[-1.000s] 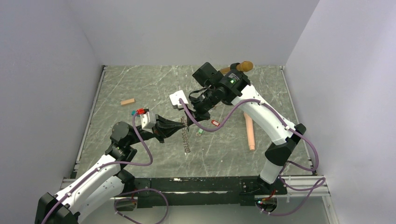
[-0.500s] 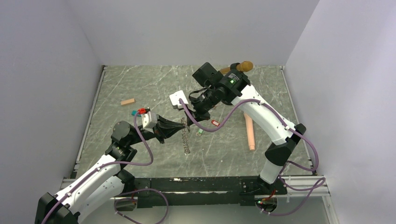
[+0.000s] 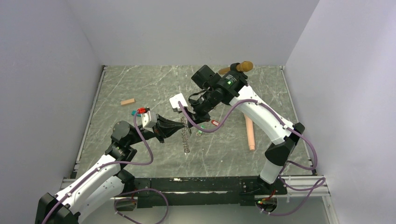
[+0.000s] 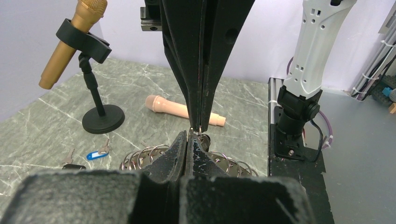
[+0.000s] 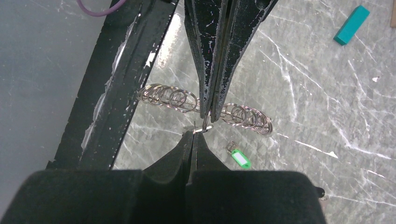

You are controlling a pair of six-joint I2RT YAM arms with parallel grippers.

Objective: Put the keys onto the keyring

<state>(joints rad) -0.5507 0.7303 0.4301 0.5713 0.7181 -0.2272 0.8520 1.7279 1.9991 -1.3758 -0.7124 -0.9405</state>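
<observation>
The keyring (image 3: pixel 187 139), a band strung with many small wire loops (image 5: pixel 168 96), is held in the air above mid-table. My left gripper (image 3: pixel 184 124) is shut on its upper part, with loops showing on both sides of the fingers (image 4: pixel 140 158). My right gripper (image 5: pixel 192 134) is shut tip to tip against the left one (image 5: pixel 208 112), pinching a small metal ring (image 5: pixel 204 128) at that spot. Four keys lie loose on the table: a green-tagged one (image 5: pixel 237 157), a red-tagged one, a blue-tagged one and a black-headed one.
A gold microphone (image 4: pixel 70 42) stands on a black round-based stand (image 4: pixel 102 119) at the back. A peach handle (image 3: pixel 250 132) lies to the right. A tan wooden block (image 3: pixel 127 101) and a teal block (image 5: pixel 351 18) lie to the left.
The right arm has edged slightly left, toward the left gripper. Both grippers stay shut at the keyring.
</observation>
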